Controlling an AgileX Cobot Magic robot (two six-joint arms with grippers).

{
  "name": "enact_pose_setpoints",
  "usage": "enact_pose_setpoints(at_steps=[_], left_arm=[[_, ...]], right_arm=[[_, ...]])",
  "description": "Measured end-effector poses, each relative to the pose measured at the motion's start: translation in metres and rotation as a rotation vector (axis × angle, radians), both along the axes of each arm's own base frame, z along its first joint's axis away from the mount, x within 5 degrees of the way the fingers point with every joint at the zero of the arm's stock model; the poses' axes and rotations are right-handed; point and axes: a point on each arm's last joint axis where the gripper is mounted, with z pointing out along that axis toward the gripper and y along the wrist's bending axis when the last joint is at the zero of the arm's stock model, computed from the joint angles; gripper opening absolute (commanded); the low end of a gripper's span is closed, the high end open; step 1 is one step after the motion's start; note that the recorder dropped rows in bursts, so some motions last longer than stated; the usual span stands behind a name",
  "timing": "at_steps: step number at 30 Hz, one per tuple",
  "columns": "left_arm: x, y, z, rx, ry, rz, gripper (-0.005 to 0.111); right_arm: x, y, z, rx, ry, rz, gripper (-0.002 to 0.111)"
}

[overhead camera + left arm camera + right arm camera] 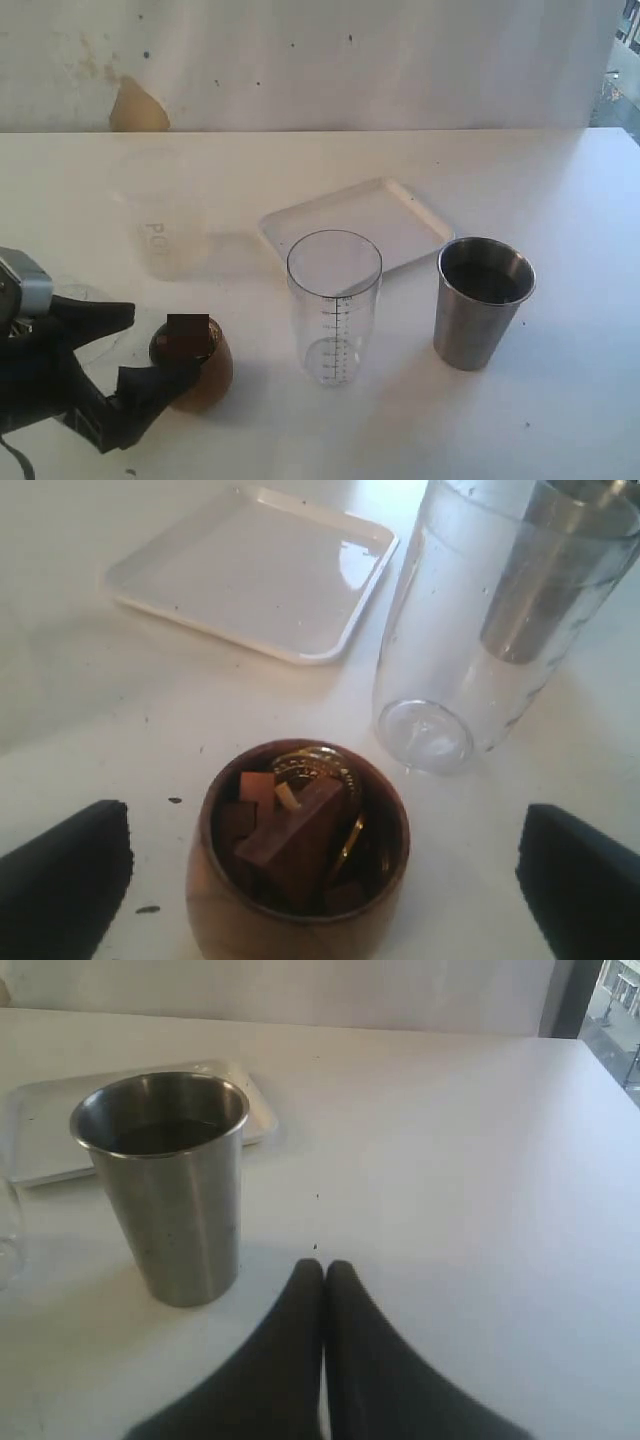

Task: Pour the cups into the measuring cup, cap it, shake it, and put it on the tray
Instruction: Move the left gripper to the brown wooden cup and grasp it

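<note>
- Surface [560, 200]: white, carries all items.
- Tray [400, 215]: lies flat, just behind the measuring cup.
- Measuring cup [334, 305]: upright, uncapped, between the two cups.
- Steel tumbler [482, 310]: upright at the right, dark contents.
- My left tool [320, 850]: fingers wide apart, either side of the wooden cup, not clamped.
- My right tool [325, 1280]: fingers pressed together, near the tumbler, holding nothing.
- Wooden cup [205, 370]: upright, holds brown blocks.

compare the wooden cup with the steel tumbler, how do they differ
The wooden cup is short, brown and round-bellied; the steel tumbler is taller, tapered and metallic. The wooden cup holds small wooden blocks and gold-coloured pieces; the steel tumbler's inside looks dark. The open left gripper straddles the wooden cup; the shut right gripper sits apart from the steel tumbler. Both stand upright on the table.
</note>
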Motion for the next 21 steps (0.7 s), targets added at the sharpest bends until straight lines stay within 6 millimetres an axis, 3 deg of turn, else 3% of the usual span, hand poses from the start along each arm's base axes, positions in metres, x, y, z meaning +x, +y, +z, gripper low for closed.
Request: enact_pose_setpoints(at_steps=[10,21], left_arm=[[0.005,-0.005,-0.023,0.0,0.04,-0.036,0.105],[0.023,-0.014,-0.039,0.041,0.048,-0.112,0.105]], right_arm=[[0.0,0.0,0.0,0.0,0.0,0.0,0.0],[0.0,0.0,0.0,0.0,0.0,0.0,0.0]])
